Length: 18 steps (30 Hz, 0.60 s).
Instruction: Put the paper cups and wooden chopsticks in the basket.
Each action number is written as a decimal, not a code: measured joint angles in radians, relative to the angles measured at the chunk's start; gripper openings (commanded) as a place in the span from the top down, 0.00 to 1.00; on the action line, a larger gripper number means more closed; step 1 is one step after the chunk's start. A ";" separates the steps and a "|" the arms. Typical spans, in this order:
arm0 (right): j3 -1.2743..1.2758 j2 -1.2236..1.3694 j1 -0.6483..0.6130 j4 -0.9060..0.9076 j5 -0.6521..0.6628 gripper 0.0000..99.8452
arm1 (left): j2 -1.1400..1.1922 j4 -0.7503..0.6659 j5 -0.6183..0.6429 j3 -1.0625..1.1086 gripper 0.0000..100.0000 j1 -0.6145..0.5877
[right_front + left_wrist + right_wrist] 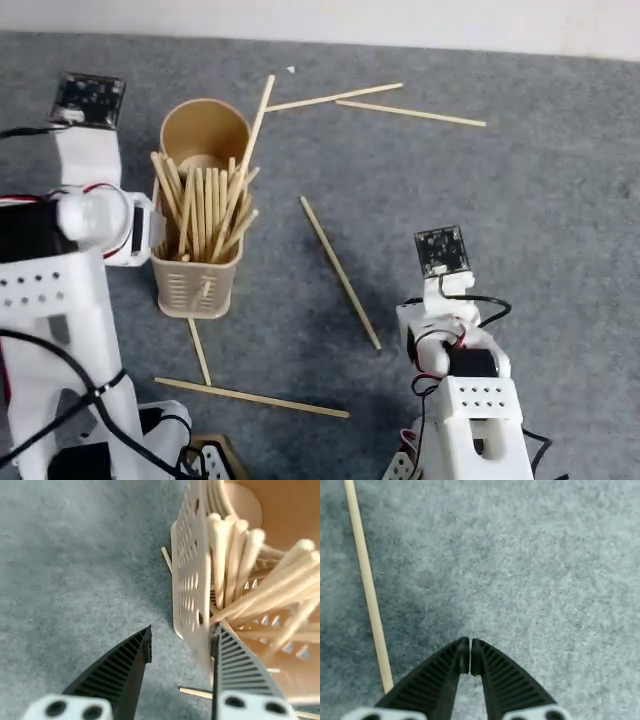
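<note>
A beige perforated basket point(197, 285) stands at the left and holds several wooden chopsticks point(205, 210). A brown paper cup point(205, 135) sits at its far end, mouth toward the camera. One chopstick point(258, 125) pokes out past the cup. Loose chopsticks lie on the carpet: two at the back point(335, 98) point(412, 113), one in the middle point(340, 272), and two in front of the basket point(250, 397) point(200, 350). My left gripper point(182, 652) is open at the basket's side wall point(192, 580). My right gripper point(470, 655) is shut and empty, beside a chopstick point(367, 585).
Grey carpet point(520, 200) covers the whole surface, with open room at the right and back. The left arm's white body point(60, 300) stands close against the basket's left side. The right arm's base point(470, 400) is at the front right.
</note>
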 measured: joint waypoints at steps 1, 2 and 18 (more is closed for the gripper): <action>0.000 0.000 0.000 0.000 0.000 0.97 | 0.000 -0.025 -0.002 0.032 0.79 0.000; 0.000 0.000 0.000 0.000 0.000 0.97 | 0.000 -0.055 -0.003 0.069 0.79 0.002; 0.003 0.000 0.000 0.000 0.000 0.97 | 0.218 -0.499 0.060 0.301 1.00 0.226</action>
